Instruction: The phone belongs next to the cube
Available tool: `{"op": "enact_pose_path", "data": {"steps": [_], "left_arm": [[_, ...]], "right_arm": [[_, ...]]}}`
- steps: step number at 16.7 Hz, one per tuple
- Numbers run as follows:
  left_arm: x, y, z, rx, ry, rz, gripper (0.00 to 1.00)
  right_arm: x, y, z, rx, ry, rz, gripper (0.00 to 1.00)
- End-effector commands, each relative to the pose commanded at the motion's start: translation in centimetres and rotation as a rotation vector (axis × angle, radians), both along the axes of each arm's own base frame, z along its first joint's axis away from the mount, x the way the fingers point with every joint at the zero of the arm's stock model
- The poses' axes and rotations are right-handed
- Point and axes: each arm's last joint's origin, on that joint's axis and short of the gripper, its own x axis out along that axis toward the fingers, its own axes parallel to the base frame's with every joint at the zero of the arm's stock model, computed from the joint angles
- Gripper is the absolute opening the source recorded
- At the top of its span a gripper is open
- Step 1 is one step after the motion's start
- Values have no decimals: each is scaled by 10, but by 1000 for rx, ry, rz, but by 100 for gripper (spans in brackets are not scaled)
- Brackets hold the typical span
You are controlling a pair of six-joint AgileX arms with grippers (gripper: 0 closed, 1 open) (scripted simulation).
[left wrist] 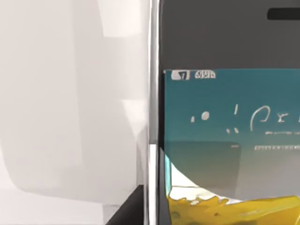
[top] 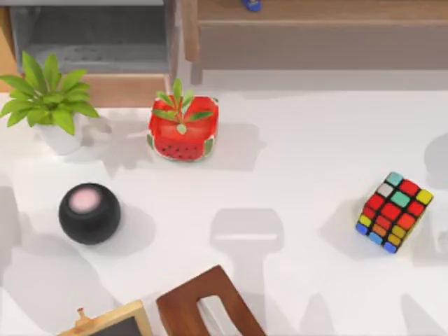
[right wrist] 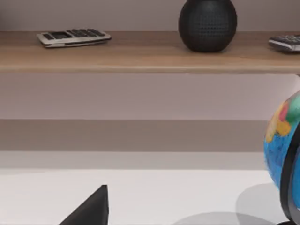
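My left wrist camera looks straight onto the phone (left wrist: pixel 225 117) from very near: its dark top band with the earpiece slot, a pale side edge, and a lit screen in teal with a yellow shape low down. It is so near the lens that I take it to be up at my left hand, probably held, but I cannot tell from this how wide the hand is or whether it grips the phone at all.

From above, the cube (top: pixel 393 212) sits on the white table (top: pixel 294 182) well over to the right side, turned at an angle with its red-and-teal face up. The ground beside it toward the middle is bare, which is why I judge that the natural place to lay the phone. The watermelon planter (top: pixel 183 129), the black round speaker (top: pixel 89 213) and the leafy pot plant (top: pixel 49 101) stand on the left half, well apart from the cube, so they should not crowd the path.

My right wrist camera faces a wooden shelf (right wrist: pixel 140 58) bearing a calculator (right wrist: pixel 72 37), with a globe (right wrist: pixel 286 150) at one side; I cannot tell that hand's state either.
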Motion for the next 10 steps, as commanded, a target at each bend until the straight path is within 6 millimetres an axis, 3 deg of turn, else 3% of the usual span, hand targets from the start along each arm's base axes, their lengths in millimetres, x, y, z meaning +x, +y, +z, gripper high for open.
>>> {"op": "enact_pose_path", "data": {"steps": [4,10], "left_arm": [[0,0,0,0,0,0,2],[0,0,0,0,0,0,0]], "right_arm": [[0,0,0,0,0,0,100],[0,0,0,0,0,0,100]]}}
